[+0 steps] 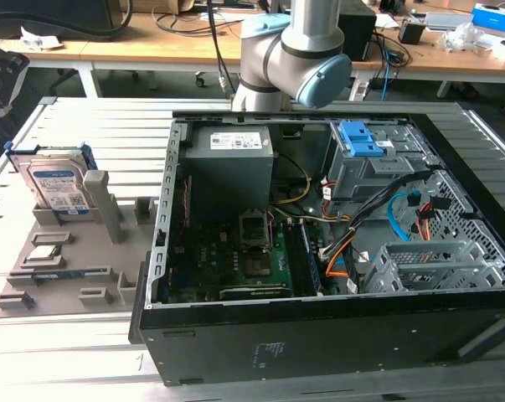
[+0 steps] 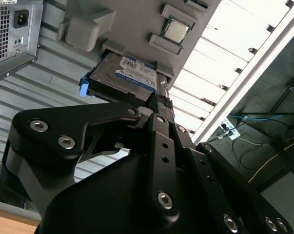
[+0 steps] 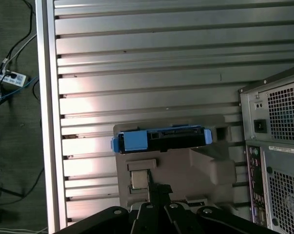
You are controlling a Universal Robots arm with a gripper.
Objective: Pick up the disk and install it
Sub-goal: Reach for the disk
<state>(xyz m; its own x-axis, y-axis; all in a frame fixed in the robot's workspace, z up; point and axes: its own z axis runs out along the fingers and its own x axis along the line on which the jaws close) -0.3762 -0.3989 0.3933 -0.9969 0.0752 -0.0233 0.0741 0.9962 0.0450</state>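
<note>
The disk [image 1: 58, 186] is a silver hard drive with a blue-and-white label in a blue carrier. It stands on edge in a slot of the grey holder tray [image 1: 59, 280] at the exterior view's left, beside the open computer case [image 1: 319, 339]. In both wrist views my gripper [image 2: 161, 103] [image 3: 156, 188] hangs well above the tray, shut, with nothing in it. The disk [image 2: 134, 73] [image 3: 161, 139] lies just beyond the fingertips' line, untouched. The robot arm [image 1: 294, 50] rises behind the case.
Inside the case sit a grey drive cage with blue latches [image 1: 361, 146] and a power-supply box [image 1: 231, 159]. A processor chip [image 2: 176, 30] [image 3: 139, 179] rests on the tray. The case's rear panel [image 3: 278, 146] stands close beside the tray. Slatted metal table [image 3: 151, 58] underneath.
</note>
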